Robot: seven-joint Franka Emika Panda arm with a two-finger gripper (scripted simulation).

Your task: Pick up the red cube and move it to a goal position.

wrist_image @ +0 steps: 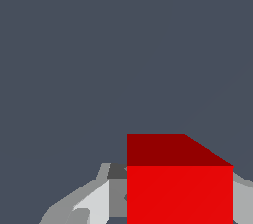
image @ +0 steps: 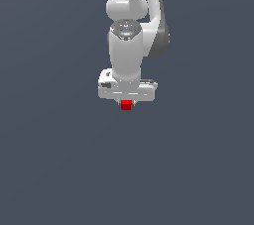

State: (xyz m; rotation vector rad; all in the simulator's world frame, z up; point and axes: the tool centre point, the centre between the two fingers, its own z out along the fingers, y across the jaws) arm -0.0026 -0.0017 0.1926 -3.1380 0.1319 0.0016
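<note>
Wrist view: the red cube (wrist_image: 179, 193) is seen clamped between the fingers (wrist_image: 94, 201) of the tool (image: 126, 101), pointing toward twelve o'clock.

Bright-red cube (image: 126, 104) with darker red face, white-and-grey tool (image: 127, 101), plain slate-grey backdrop.

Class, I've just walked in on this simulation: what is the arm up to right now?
A white Franka arm points its gripper straight down, with the red cube showing just beneath it. In the wrist view the red cube sits between the grey fingers, so it looks gripped. Nothing else stands on the plain grey ground, and no goal marker shows.
</note>
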